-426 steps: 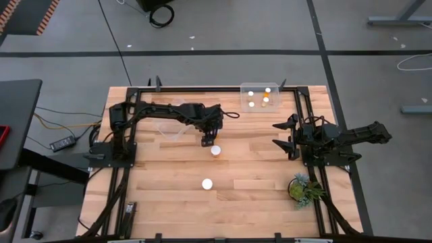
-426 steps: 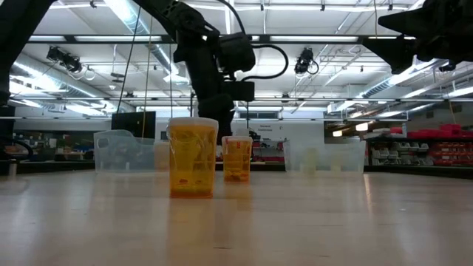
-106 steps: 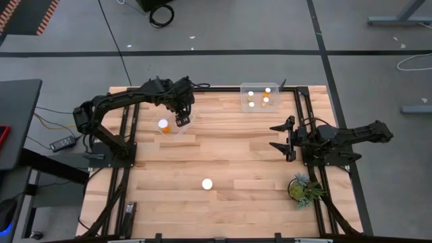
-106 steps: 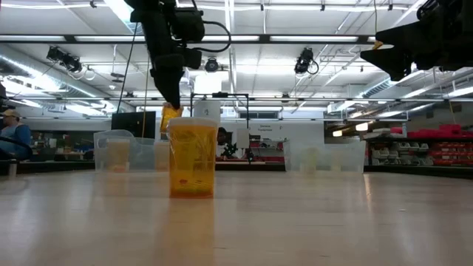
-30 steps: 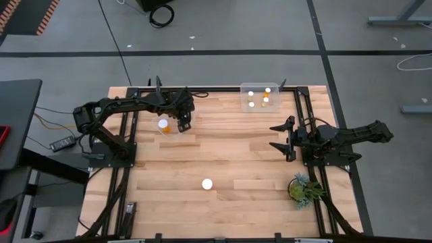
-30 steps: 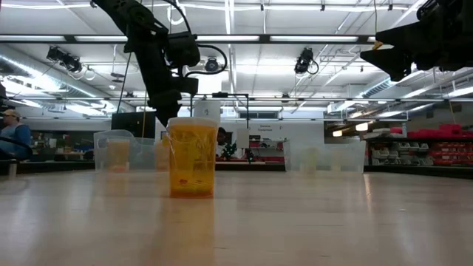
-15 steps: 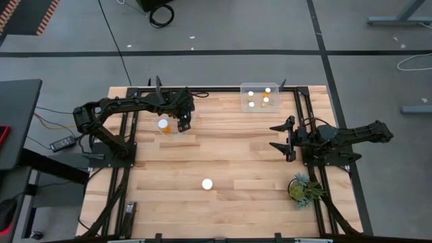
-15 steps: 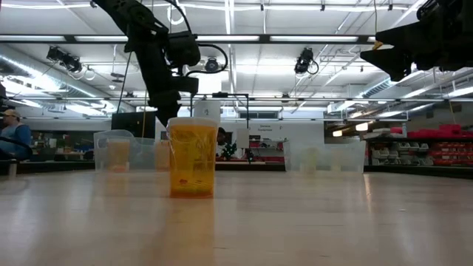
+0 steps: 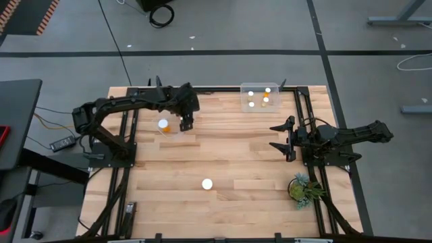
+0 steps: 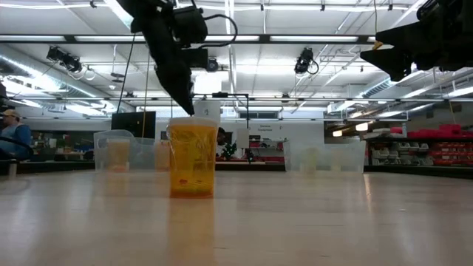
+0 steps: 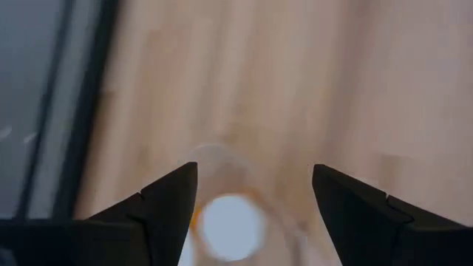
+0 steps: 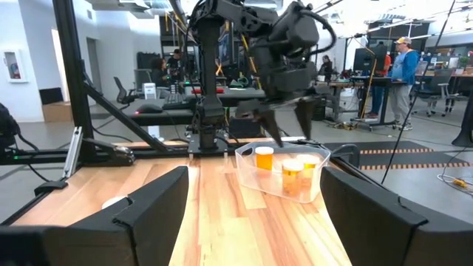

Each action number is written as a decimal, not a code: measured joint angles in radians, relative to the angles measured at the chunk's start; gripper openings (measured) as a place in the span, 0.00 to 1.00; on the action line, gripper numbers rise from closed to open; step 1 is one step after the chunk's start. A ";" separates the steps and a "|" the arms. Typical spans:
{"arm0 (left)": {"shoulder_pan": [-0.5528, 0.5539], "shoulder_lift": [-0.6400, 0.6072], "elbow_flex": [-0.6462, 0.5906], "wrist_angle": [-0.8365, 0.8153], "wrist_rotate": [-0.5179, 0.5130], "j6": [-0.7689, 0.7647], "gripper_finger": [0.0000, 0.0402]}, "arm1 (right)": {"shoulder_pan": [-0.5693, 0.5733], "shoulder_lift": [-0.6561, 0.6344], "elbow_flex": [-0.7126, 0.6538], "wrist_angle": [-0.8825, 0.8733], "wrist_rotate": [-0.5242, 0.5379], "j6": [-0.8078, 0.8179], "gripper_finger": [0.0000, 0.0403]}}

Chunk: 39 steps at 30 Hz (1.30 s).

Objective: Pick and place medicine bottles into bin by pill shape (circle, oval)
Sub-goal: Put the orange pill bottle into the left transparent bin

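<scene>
High view, left to right. Upper left: a clear bin [image 9: 169, 127] holding three white-capped medicine bottles [image 9: 163, 124], with the left gripper [image 9: 187, 123] just beside it, fingers spread and holding nothing (the left wrist view shows the gap over a white cap). Lower centre: a lone bottle [image 9: 207, 183] on the counter [image 9: 236, 162]. Upper centre-right: a second bin [image 9: 260, 97] containing four bottles. Right: the right gripper [image 9: 283, 137], released and empty.

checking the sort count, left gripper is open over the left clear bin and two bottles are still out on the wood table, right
Only one small orange bottle with a white cap stands loose on the wooden table, as the high view shows. The open left gripper is indeed by the left clear plastic bin.
</scene>
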 joint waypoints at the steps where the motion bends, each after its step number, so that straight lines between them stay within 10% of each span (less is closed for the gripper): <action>1: -0.013 0.000 0.000 -0.007 0.032 0.013 0.68 | 0.000 0.000 0.000 0.000 0.000 0.000 0.78; 39: -0.621 0.102 -0.001 0.097 0.086 -0.379 0.71 | 0.000 0.000 0.000 -0.001 0.000 0.000 0.78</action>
